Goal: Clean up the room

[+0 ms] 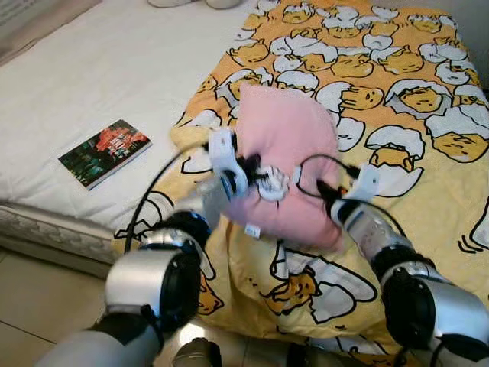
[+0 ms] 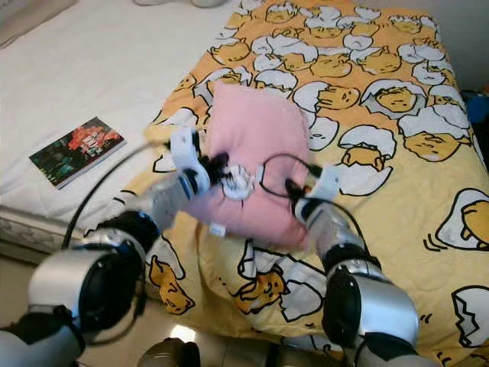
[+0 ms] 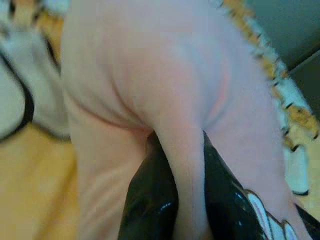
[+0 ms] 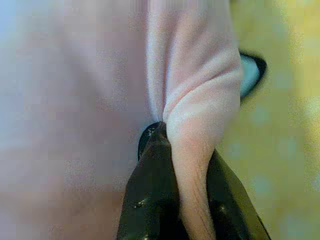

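Both clamped on pink pillow (image 1: 286,160) over bed's near edge: left gripper (image 3: 187,200), right gripper (image 4: 190,200).

A plump pink pillow (image 1: 286,157) sits tilted on the yellow cartoon blanket (image 1: 428,191). Its fabric is pinched into folds at nine and three o'clock.

A home bedroom: bed (image 1: 114,69) (white sheet) with cartoon blanket (image 1: 412,115).

soft matt pink cloth pillow (image 1: 286,157), printed yellow cloth blanket (image 1: 412,99), glossy black gripper fingers (image 3: 150,200), glossy paper book (image 1: 105,152)
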{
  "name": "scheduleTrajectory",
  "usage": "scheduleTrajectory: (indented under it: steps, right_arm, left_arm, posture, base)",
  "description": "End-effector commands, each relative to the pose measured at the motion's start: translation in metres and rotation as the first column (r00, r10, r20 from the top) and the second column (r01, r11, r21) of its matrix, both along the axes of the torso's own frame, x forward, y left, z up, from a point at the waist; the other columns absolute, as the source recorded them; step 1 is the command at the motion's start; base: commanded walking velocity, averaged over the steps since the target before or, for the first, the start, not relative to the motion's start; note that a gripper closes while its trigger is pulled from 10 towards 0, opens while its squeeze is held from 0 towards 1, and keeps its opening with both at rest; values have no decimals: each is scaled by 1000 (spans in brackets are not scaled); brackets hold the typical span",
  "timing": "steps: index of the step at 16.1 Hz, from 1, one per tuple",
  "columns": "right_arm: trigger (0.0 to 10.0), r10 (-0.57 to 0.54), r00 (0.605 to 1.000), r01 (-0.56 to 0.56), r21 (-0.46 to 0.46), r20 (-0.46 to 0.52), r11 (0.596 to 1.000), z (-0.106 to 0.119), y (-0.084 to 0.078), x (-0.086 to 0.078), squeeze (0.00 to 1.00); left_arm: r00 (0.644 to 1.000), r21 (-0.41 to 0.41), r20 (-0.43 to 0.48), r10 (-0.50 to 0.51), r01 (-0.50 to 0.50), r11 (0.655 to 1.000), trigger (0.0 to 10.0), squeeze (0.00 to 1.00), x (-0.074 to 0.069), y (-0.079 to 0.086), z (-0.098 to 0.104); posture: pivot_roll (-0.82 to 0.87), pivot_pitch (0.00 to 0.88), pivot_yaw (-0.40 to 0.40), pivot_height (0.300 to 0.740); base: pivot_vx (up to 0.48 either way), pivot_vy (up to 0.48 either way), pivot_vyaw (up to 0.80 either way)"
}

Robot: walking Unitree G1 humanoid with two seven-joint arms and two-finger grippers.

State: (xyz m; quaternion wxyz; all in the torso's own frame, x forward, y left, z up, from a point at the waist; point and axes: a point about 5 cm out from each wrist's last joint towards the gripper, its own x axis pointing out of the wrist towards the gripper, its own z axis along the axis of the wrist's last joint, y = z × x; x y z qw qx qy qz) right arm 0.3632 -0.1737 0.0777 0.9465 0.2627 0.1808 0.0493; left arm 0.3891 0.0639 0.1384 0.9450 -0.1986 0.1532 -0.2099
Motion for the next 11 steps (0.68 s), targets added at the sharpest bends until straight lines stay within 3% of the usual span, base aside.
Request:
scheduleTrajectory:
  steps: [1,2,7,8,9,10,11]
  right_arm:
    - [0,-2,998,3,-7,69,1000,16,2,9,0]
    - [0,-3,980,4,-6,199,1000,44,3,21,0]
    - [0,-23,894,36,-21,447,999,104,5,35,0]
    - [0,-39,860,60,-25,508,998,117,3,33,0]
    - [0,-56,840,106,-62,540,992,123,0,29,0]
    - [0,-57,839,117,-76,541,990,123,0,28,0]
    - [4471,-61,835,155,-127,547,980,117,0,23,0]
  left_arm:
    - [997,20,74,-26,24,1000,0,0,6,0,17]
    - [980,57,192,-50,40,998,0,0,16,6,49]
    - [900,88,429,-77,43,995,0,0,29,13,124]
    - [876,106,474,-90,45,993,0,0,29,14,137]
    - [843,193,527,-110,8,981,0,0,29,16,144]
    - [837,216,537,-108,-12,976,0,0,29,16,144]
    - [851,265,516,-99,-48,963,10000,0,30,19,133]
  posture:
    - [34,0,30,740]
    - [13,0,52,740]
    - [-7,0,71,740]
    - [-11,0,75,740]
    - [-14,0,77,740]
    - [-14,0,77,740]
    - [-16,0,77,740]
  base:
    - [0,0,0]
    - [0,0,0]
    - [0,0,0]
    - [0,0,0]
    - [0,0,0]
    - [0,0,0]
    - [0,0,0]
